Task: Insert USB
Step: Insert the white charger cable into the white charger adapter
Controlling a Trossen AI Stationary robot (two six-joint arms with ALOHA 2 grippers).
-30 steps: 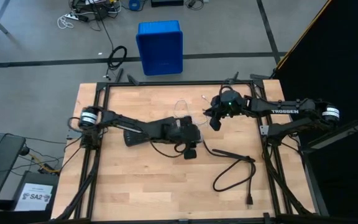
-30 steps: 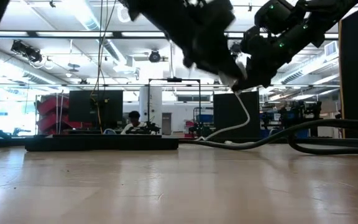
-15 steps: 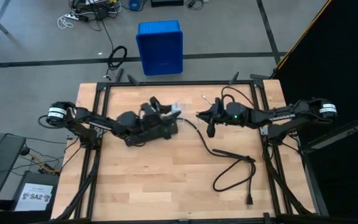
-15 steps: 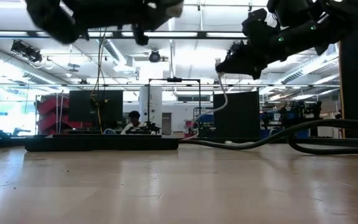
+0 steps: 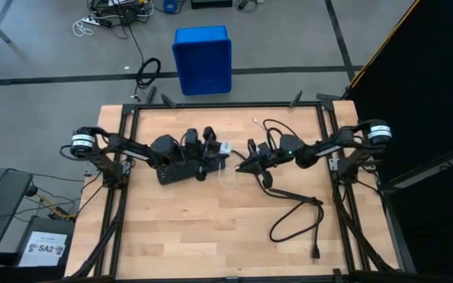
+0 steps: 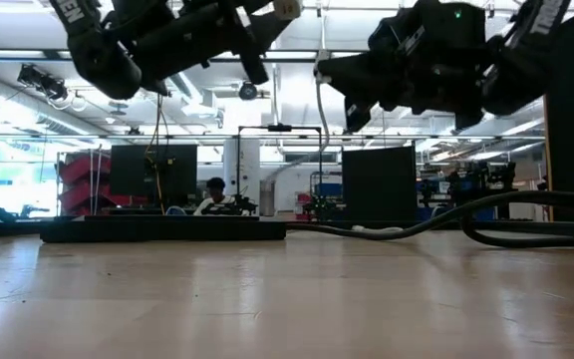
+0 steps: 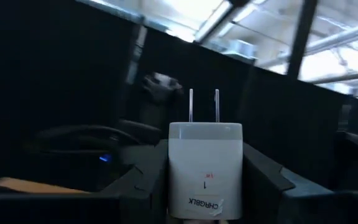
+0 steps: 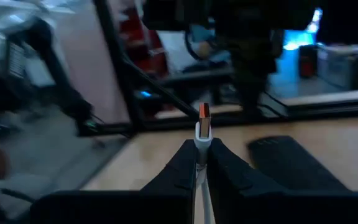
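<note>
A white charger block (image 5: 222, 147) with two prongs (image 7: 204, 104) sits in my left gripper (image 5: 214, 147), raised over the table's middle. My right gripper (image 5: 243, 167) is shut on the USB, a thin white cable (image 5: 228, 179), and stands just right of the charger. The orange-tipped plug (image 8: 203, 112) sticks out past its fingertips. In the low view the charger (image 6: 287, 8) and the right gripper (image 6: 339, 76) are both high above the wood. The cable (image 6: 320, 115) hangs down from the right gripper. My left gripper pinches the charger block by its two side faces (image 7: 173, 163), one finger (image 7: 146, 180) on each side. The prongs point away from the wrist. The block is lifted clear of the table. My right gripper pinches the USB cable at the white collar just behind the plug (image 8: 201, 134), between its two fingertips (image 8: 185, 163). The plug points forward past the tips, level, toward the table's left. The plug is lifted clear and the cable hangs slack below.
A black power strip (image 5: 176, 174) lies on the wood under the left arm. Its thick black cord (image 5: 293, 200) snakes to the right and ends in a plug (image 5: 315, 253) near the near edge. A blue bin (image 5: 203, 59) stands on the floor beyond the table.
My left gripper has pulled back from the table's middle toward the far-left and risen, and now holds the charger level. My right gripper has moved left and toward the near edge, closing on the charger, carrying the USB plug; the cable swings below it.
</note>
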